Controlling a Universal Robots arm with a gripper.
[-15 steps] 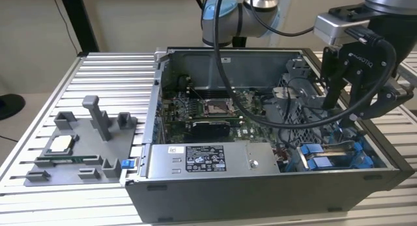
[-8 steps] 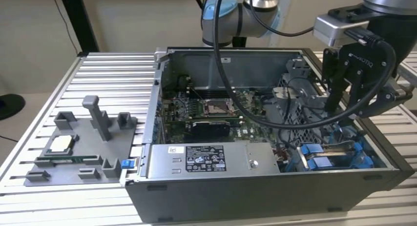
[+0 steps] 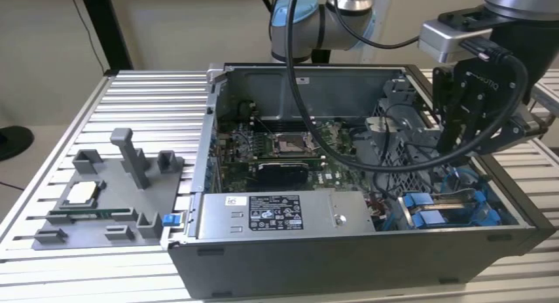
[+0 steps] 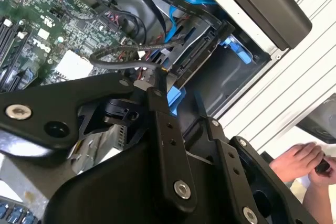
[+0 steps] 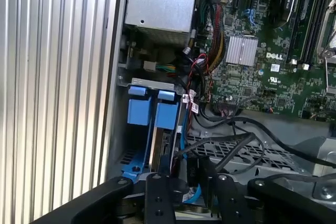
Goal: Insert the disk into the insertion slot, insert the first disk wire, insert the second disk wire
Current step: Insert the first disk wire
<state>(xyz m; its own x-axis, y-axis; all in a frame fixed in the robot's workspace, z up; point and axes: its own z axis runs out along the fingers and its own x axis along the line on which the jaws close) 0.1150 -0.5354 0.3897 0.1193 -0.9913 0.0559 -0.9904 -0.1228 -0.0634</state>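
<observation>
In the exterior view the gripper (image 3: 450,142) is hung over the insertion slot (image 3: 446,211), just inside the case wall (image 3: 514,201). In the second wrist view the fingers (image 4: 168,129) are set apart — nothing clamped. In the first wrist view the disk (image 5: 161,150) is seated in the slot beyond the fingertips — cables (image 5: 231,145) crowded alongside.

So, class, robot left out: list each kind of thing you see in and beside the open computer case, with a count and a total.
Computer case: 1
Labelled grey box: 1
Green circuit board: 1
Grey stand with posts: 1
Blue tabs: 5
Total: 9
</observation>
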